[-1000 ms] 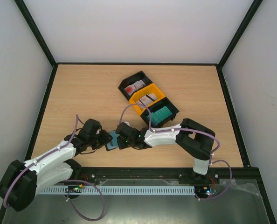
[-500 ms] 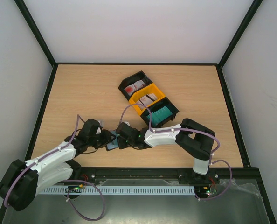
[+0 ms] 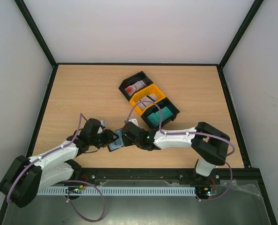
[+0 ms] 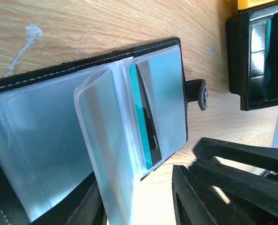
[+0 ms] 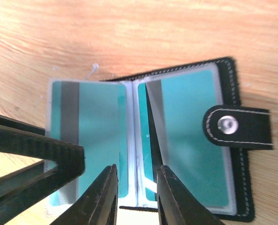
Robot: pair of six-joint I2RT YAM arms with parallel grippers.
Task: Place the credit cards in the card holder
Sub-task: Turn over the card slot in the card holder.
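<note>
The black card holder (image 3: 114,143) lies open on the table near the front edge, between my two grippers. Its clear sleeves hold teal credit cards (image 5: 94,117). One teal card (image 4: 140,117) sits in a half-raised sleeve. The snap strap (image 5: 232,125) points right. My right gripper (image 5: 135,187) is open, its jaws either side of the sleeve spine and holding nothing. My left gripper (image 4: 136,192) is open, with a raised sleeve leaf standing between its jaws. One left finger (image 5: 36,145) lies across the holder's left page.
Three trays stand in a diagonal row behind the holder. The black tray (image 3: 134,80) holds red-blotched white cards. The yellow tray (image 3: 138,105) holds pale cards. The nearest black tray (image 3: 171,108) holds teal cards and also shows in the left wrist view (image 4: 237,61). The table's front edge is close.
My right arm has swung its elbow to the right and its gripper has drawn back a little from the holder. My left gripper has edged right towards the holder.
</note>
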